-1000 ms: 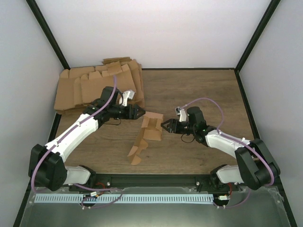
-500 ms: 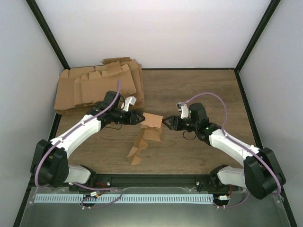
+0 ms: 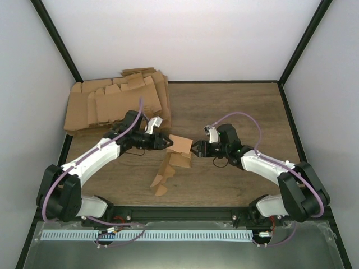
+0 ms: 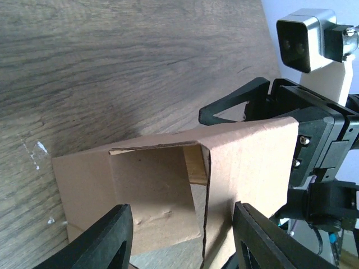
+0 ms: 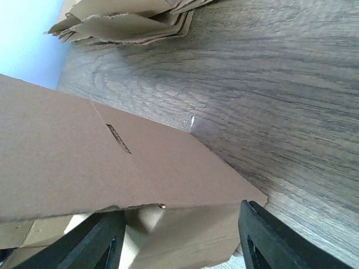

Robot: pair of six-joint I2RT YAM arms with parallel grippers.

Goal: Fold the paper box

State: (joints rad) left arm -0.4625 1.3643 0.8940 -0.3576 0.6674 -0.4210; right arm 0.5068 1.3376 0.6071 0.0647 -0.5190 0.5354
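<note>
The paper box is a brown cardboard piece, part-formed into an open sleeve near the table's middle, with a loose flap trailing toward the near edge. My left gripper meets its left side. In the left wrist view the fingers straddle the sleeve's open end, part open. My right gripper meets the box's right side. In the right wrist view the box's slotted panel fills the space between the jaws of that gripper. The right gripper also shows behind the box in the left wrist view.
A big untidy pile of flat cardboard blanks lies at the back left of the wooden table, and its edge shows in the right wrist view. White walls with black corner posts enclose the table.
My left gripper moved down onto the box's left side and its jaws narrowed around the box. The right gripper shifted slightly toward the box, and the sleeve stands a little more upright.
</note>
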